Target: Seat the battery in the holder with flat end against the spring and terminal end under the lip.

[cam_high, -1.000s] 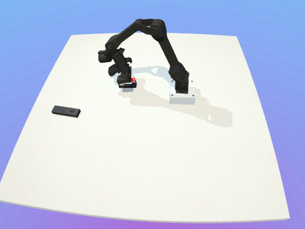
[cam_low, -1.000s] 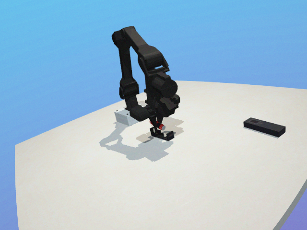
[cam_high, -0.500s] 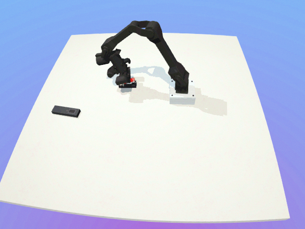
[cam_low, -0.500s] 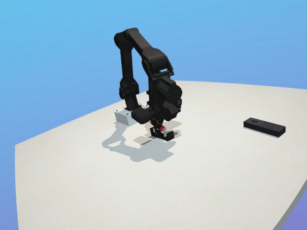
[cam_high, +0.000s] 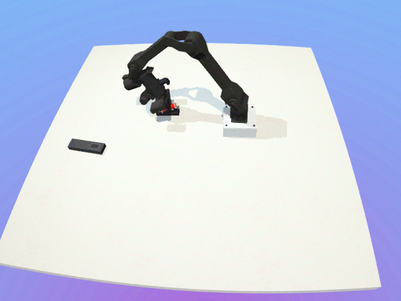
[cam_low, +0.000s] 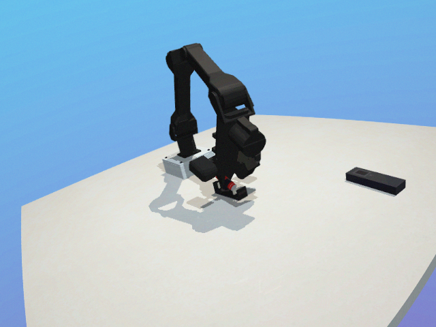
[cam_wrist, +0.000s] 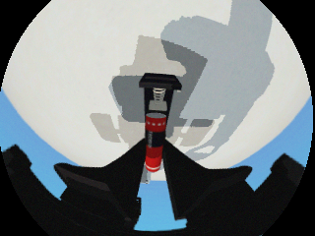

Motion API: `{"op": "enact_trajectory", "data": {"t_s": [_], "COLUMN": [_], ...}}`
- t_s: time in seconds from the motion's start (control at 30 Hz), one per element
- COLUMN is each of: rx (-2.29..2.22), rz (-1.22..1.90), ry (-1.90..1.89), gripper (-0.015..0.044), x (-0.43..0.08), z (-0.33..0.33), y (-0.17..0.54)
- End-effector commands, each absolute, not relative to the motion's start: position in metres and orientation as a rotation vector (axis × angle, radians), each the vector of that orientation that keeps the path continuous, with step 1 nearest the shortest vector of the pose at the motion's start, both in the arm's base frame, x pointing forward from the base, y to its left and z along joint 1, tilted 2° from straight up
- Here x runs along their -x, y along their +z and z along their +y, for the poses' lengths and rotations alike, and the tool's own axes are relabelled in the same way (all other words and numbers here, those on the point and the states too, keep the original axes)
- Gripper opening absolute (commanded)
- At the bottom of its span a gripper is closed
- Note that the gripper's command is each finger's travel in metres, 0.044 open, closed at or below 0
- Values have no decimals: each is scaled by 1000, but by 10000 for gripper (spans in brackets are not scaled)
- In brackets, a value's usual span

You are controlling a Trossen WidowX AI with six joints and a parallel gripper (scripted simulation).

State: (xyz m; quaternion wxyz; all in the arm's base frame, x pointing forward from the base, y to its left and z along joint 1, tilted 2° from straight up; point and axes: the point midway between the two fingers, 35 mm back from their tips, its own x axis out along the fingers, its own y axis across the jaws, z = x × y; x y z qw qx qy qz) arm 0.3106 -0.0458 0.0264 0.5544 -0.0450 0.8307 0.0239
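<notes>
The red and black battery [cam_high: 174, 105] [cam_low: 231, 184] [cam_wrist: 156, 129] is between the fingers of my gripper [cam_wrist: 154, 142], which is shut on it. The battery is tilted in the exterior view, its flat grey end lower and toward the spring. The black holder [cam_high: 176, 112] [cam_low: 242, 193] [cam_wrist: 159, 80] stands on the table under the battery. In the wrist view the coil spring [cam_wrist: 158, 92] and its metal plate [cam_wrist: 157, 105] show beyond the flat end, roughly in line with the battery. The terminal end and the lip are mostly hidden by the fingers; contact with the holder cannot be told.
A dark oblong case [cam_high: 85, 147] [cam_low: 375, 180] with a small square window lies on the table [cam_high: 207, 194] [cam_low: 158, 263], well away from the holder. The arm's pale base block [cam_high: 239, 132] [cam_low: 173, 167] stands on the other side of the holder.
</notes>
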Motion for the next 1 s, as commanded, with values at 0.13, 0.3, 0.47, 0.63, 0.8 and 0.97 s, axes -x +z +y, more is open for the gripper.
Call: {"op": "enact_trajectory", "data": {"t_s": [0.13, 0.3, 0.47, 0.63, 0.8, 0.97], "rx": [106, 102, 100, 98, 97, 96], "rz": [2016, 2035, 2035, 2034, 2034, 2035], "ry": [46, 48, 50, 51, 52, 52], "gripper": [59, 59, 59, 59, 59, 59], "x": [-313, -314, -316, -319, -323, -326], "z": [-47, -46, -46, -46, -46, -45], "y": [23, 22, 21, 21, 21, 20]}}
